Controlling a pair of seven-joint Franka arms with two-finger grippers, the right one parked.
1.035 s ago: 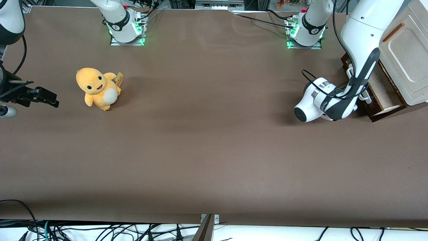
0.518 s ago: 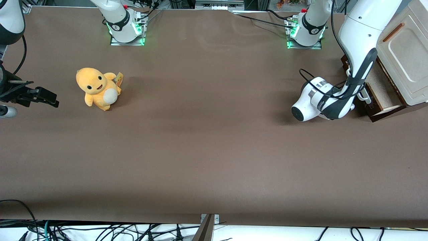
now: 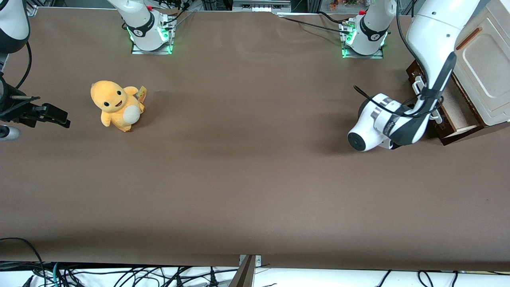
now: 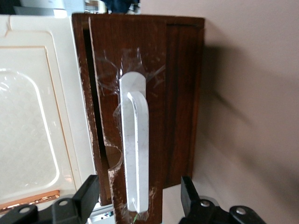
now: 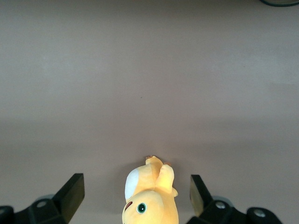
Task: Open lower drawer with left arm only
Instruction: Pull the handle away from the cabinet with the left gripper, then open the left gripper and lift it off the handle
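The lower drawer [image 3: 454, 108] stands partly pulled out of the cabinet at the working arm's end of the table, its pale beige inside showing. Its dark brown front [image 4: 140, 70] carries a long white bar handle [image 4: 134, 140]. The left arm [image 3: 432, 48] bends down in front of the drawer, its round wrist [image 3: 372, 127] low over the table. My gripper [image 4: 139, 186] is open. Its two black fingers [image 4: 88, 189] stand either side of the handle's end without touching it. In the front view the arm hides the gripper.
A cream panel [image 3: 484, 67] with a thin orange-brown handle sits above the drawer. A yellow plush toy [image 3: 115, 104] stands toward the parked arm's end of the table. Two arm bases [image 3: 150, 34] with green lights are farthest from the front camera.
The left arm's wrist has drifted slightly away from the drawer front and a little nearer to the front camera. The drawer itself has not visibly moved.
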